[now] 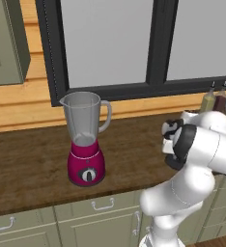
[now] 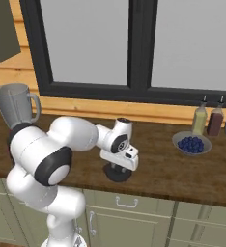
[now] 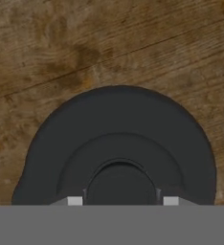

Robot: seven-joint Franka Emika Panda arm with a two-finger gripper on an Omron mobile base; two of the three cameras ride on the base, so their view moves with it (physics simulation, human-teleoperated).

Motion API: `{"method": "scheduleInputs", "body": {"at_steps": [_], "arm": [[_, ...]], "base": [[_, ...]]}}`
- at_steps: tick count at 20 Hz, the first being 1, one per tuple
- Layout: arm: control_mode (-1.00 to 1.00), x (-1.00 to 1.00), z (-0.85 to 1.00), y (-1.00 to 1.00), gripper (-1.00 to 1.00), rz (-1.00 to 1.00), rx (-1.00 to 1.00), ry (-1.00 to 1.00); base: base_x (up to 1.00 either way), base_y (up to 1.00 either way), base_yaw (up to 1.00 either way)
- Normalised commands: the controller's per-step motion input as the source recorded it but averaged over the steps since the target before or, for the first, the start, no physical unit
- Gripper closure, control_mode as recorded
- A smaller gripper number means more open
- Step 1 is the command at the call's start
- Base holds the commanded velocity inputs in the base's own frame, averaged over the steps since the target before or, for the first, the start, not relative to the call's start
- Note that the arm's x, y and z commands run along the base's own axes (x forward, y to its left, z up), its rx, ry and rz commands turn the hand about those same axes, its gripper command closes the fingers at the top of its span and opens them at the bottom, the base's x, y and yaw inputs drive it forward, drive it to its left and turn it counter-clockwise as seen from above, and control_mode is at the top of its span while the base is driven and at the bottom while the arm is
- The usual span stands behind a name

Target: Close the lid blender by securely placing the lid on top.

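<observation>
We are finding the lid [image 2: 118,173] lying flat near the counter's [image 1: 33,164] front edge, gripper [image 3: 119,198] straddling its knob; grip unconfirmed. The blender [image 1: 86,140] is standing open, well apart leftward.

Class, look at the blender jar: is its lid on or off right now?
Off. The blender jar's mouth stands open, and the lid lies flat on the counter, apart from it, under the gripper.

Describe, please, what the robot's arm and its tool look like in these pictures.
The arm is glossy white with rounded, bulbous segments and dark bands at the joints. The tool has a boxy white body with small light grey finger tips. No cables are visible.
</observation>
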Motion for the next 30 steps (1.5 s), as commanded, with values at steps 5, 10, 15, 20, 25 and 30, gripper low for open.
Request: {"method": "scheduleInputs", "body": {"at_steps": [5,10,15,20,25,30], "arm": [[-1.0,-0.1,0.24,0.06,1.0,0.0,0.0,-0.06],[-1.0,-0.31,0.76,0.0,1.0,0.0,0.0,-0.16],[-1.0,-0.3,0.87,0.32,1.0,0.0,0.0,-0.16],[-1.0,-0.29,0.93,0.43,1.0,0.0,0.0,-0.16],[-1.0,-0.21,0.95,0.45,1.0,0.0,0.0,-0.17],[-1.0,-0.15,0.9,0.56,1.0,0.0,-0.01,-0.17]], "base": [[0.0,0.0,0.0],[0.0,0.0,0.0],[0.0,0.0,0.0],[0.0,0.0,0.0],[0.0,0.0,0.0],[0.0,0.0,0.0]]}}
